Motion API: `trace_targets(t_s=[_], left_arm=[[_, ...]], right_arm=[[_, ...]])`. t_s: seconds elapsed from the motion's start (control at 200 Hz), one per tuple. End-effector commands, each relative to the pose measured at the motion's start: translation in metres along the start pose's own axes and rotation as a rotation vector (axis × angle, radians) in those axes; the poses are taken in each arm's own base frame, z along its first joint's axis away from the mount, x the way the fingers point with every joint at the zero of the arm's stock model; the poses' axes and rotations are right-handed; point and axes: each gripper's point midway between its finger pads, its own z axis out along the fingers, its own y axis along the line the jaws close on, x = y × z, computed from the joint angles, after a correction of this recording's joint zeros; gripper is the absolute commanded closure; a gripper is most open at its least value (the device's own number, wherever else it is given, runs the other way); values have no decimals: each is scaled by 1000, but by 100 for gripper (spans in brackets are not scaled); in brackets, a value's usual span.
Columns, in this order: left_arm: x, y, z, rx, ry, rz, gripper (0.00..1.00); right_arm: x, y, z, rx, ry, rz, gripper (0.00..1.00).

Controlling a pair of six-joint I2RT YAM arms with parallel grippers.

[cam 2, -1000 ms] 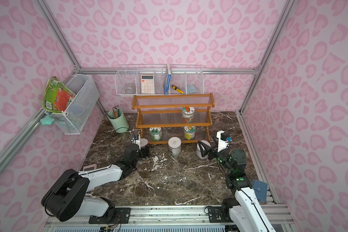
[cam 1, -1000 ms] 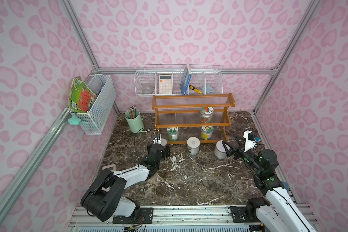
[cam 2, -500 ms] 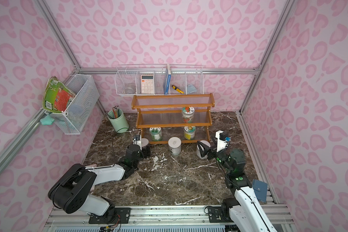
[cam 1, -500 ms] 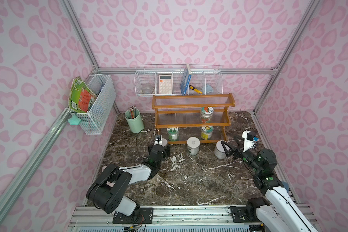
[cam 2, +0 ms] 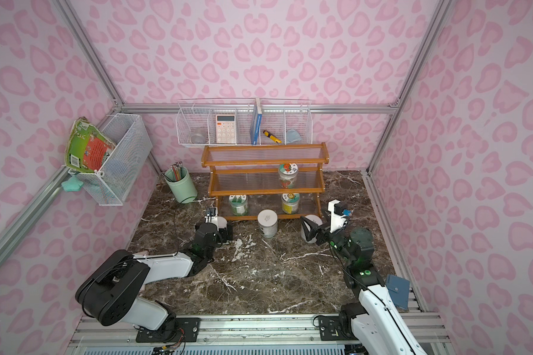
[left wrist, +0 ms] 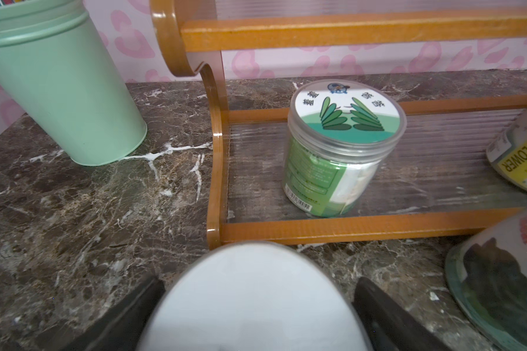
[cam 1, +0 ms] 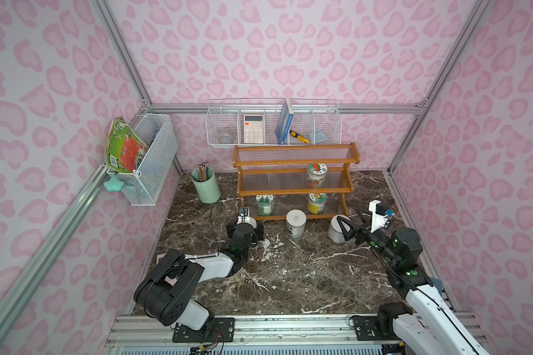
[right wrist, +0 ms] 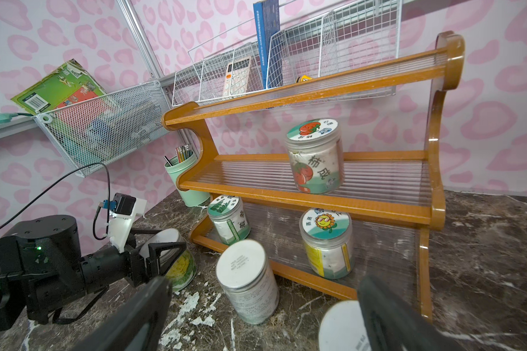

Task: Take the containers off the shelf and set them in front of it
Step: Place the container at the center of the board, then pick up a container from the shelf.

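Note:
The wooden shelf (cam 1: 296,179) holds three picture-lid containers: a tomato one (cam 1: 317,175) on the middle tier, a green one (left wrist: 341,149) and a sunflower one (right wrist: 326,243) on the bottom tier. Three plain-lid containers stand on the table before it. My left gripper (cam 1: 249,224) is open around the left one (left wrist: 256,304), its fingers (left wrist: 134,307) just off the lid. The middle one (cam 1: 296,222) stands free. Beside my open right gripper (cam 1: 345,229) is the right one (cam 1: 336,230), partly hidden behind a finger (right wrist: 387,316) in the right wrist view.
A mint-green pencil cup (cam 1: 206,186) stands left of the shelf. A wire basket (cam 1: 273,123) with a calculator and a book hangs on the back wall above it. A mesh basket (cam 1: 148,163) hangs on the left wall. The marble table (cam 1: 290,276) stretches in front.
My left gripper has opened and let go of the plain-lid container, which now stands on the table. The right arm has barely moved.

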Motion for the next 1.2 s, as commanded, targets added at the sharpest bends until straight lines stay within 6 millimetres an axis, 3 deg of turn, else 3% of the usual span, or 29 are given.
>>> trace_targets(t_s=[0.0,0.335,0.74,1.195], left_arm=[[-19,5,-7,-25,-42,-22,0],[-81,4,-42,19,-86,-17,1],[-120,-7,-66,153,-4,19,0],[-83,6,-93,235,118,-143,0]], right_arm=[[-4,0,2,0,-13,-11,1],[-18,-8,25,20,31,-36,1],[-15,-10,76,30,88,-122,1],[-20,-32,134,86,98,-200,1]])
